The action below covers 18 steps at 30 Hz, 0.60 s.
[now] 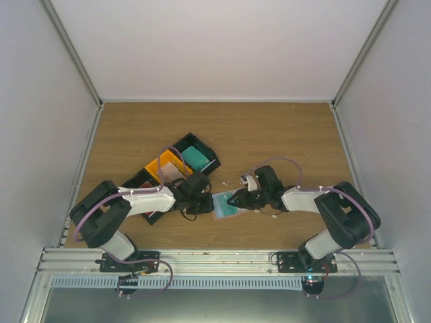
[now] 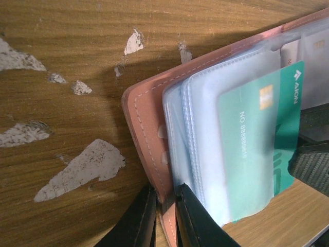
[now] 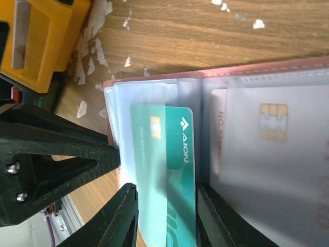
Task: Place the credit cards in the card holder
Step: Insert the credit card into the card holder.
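Teal card (image 3: 169,149) reads "AION", "NO 8888…"; half inside clear sleeve (image 2: 205,154) of open salmon card holder (image 2: 144,134), stitched edge, desk (image 1: 269,134) centre. Left claw (image 2: 164,221) pinches holder's edge; right claw (image 3: 164,195) parted astride the card

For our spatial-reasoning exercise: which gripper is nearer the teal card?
Right. The right gripper straddles the teal card; the left gripper clamps the holder's edge, off the card.
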Motion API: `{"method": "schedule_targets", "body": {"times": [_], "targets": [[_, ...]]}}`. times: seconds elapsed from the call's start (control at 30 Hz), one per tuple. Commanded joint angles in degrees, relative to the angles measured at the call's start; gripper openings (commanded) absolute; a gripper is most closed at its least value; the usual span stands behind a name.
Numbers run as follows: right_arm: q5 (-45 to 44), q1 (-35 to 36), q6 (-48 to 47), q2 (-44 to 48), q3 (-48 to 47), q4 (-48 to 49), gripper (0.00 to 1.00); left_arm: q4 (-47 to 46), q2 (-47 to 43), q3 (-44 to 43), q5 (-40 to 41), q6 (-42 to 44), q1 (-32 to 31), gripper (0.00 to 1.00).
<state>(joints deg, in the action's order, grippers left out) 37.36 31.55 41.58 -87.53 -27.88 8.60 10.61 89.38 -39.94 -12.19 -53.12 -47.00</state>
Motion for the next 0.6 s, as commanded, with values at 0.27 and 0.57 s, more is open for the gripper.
{"method": "schedule_targets", "body": {"times": [0.27,0.57], "targets": [[-3.3,0.9,-0.7,-0.6,0.1,-2.3,0.12,-0.4,1.1,0.4,-0.2,1.0,-0.6,0.14],[-3.4,1.3,1.7,-3.0,0.3,2.3,0.0,-0.1,1.9,0.1,-0.4,1.1,-0.7,0.14]]}}
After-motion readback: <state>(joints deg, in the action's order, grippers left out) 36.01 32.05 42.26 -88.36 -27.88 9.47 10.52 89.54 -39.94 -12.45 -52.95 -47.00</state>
